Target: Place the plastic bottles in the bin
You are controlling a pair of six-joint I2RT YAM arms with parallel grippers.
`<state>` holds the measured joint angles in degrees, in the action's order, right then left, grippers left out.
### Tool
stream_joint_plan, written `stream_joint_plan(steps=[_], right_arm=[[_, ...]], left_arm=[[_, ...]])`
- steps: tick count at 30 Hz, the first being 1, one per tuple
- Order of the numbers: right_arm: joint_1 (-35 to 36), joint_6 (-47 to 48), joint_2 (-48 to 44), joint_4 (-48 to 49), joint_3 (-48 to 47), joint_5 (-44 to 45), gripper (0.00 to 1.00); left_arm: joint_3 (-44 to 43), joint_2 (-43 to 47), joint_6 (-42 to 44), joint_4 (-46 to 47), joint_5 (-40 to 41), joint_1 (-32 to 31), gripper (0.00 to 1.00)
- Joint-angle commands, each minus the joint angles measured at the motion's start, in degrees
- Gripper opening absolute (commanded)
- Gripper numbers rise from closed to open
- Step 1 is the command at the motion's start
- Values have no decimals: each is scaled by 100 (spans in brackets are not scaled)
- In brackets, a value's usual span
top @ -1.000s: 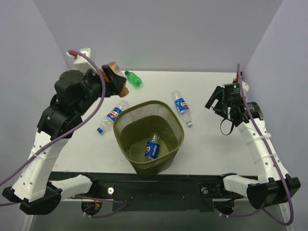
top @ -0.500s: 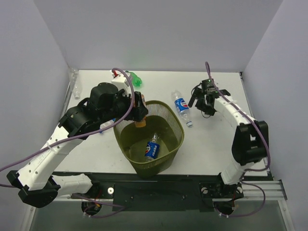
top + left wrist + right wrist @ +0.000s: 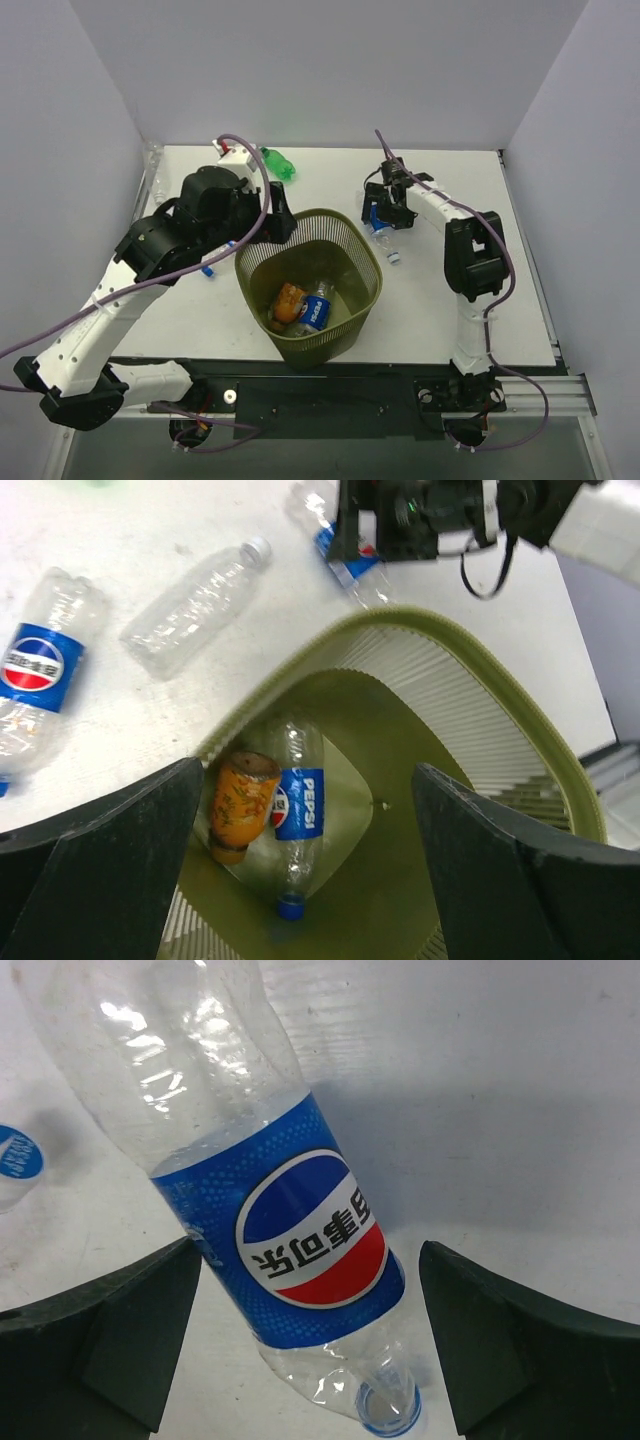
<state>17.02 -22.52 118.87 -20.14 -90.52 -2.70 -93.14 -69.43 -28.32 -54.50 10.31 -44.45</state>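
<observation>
The left arm hangs over the far-left rim of the green mesh bin, its jaws spread wide and gripping nothing. In the left wrist view its two dark fingers sit at the lower corners with the open mouth of the bin between them. Two bottles lie on the bin's floor, side by side and touching: an orange bottle and a clear Pepsi bottle with a blue cap. The right arm reaches across to the far-right side of the bin, where its jaws are spread over a second Pepsi bottle, which lies flat on the white bench just beside the bin's rim. In the right wrist view the fingers stand one on each side of that bottle's neck end, with its cap low between them. The right one is clear of the plastic, while the left one is so close that I cannot tell whether it touches. A green bottle lies at the far edge of the bench, well apart from the bin. Left of the bin the left wrist view shows a third Pepsi bottle and an unlabelled clear bottle, both lying on the bench
</observation>
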Motion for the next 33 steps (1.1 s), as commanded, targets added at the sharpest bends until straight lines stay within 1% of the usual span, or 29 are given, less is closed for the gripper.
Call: stream_joint_plan(steps=[1,2,3,4,5,6,7,8,9,10,12,14,16,17,18,19,20,21,24,26,28,29,30,32,33], right_arm=[[4,82,163,-341,-150,-64,84],[-5,73,198,-341,-141,-81,82],[-5,73,189,-359,-133,-90,80],[-23,-6,198,-359,-106,-90,74],[-49,-76,172,-376,-80,-143,68],[-119,-277,128,-368,7,-187,50],[-154,-375,6,-316,69,-283,43],[-242,-610,-82,-254,270,-345,36],[-286,-726,-318,-106,411,-467,33],[-339,-875,-468,-17,682,-477,21],[-374,-973,-899,89,956,-311,17],[-374,-1017,-1330,19,1097,-83,17],[-374,-1087,-1822,-208,1177,110,16],[-383,-1096,-2215,-270,1203,173,16],[-383,-1079,-2402,-384,1221,252,16],[-383,-1061,-2839,-437,1195,452,16],[-383,-1044,-3034,-569,1169,629,16],[-375,-1035,-3471,-657,1081,787,17],[-243,-1017,-4352,-649,1010,1288,17],[20,-947,-5055,-579,914,1517,19],[406,-824,-5434,-474,747,1685,21],[660,-772,-5488,-438,616,1694,22],[767,-771,-5558,-395,528,1668,23],[1092,-710,-5576,-403,282,1597,23],[1363,-675,-5550,-412,150,1684,23]], left_arm=[[-170,437,-270,9,-1,707,97],[-108,509,-297,97,-272,1170,97],[40,675,-358,132,-405,1393,97],[103,728,-376,176,-624,1873,97],[173,807,-420,177,-722,2078,97],[209,799,-516,107,-836,2498,97],[209,764,-561,45,-915,2694,97],[218,677,-622,-42,-1029,3035,97],[235,641,-631,-78,-1213,3178,97],[279,554,-675,-113,-1285,3370,97],[384,466,-693,-114,-1364,3669,97],[550,413,-649,-9,-1505,3986,97],[692,352,-518,80,-1847,4416,97],[727,325,-500,89,-2057,4836,97],[841,272,-430,124,-2172,4988,97],[911,255,-412,159,-2330,5329,97],[1069,193,-377,229,-2401,5445,97],[1209,167,-333,273,-2463,5638,97],[1298,70,-44,177,-2094,5666,97],[1439,87,36,177,-1919,5657,97],[1658,105,45,255,-1795,5666,97],[1755,114,63,256,-1560,5623,97],[1791,96,72,238,-1393,5570,97],[1870,96,81,203,-674,5334,97],[1940,70,72,238,-575,5289,97]])
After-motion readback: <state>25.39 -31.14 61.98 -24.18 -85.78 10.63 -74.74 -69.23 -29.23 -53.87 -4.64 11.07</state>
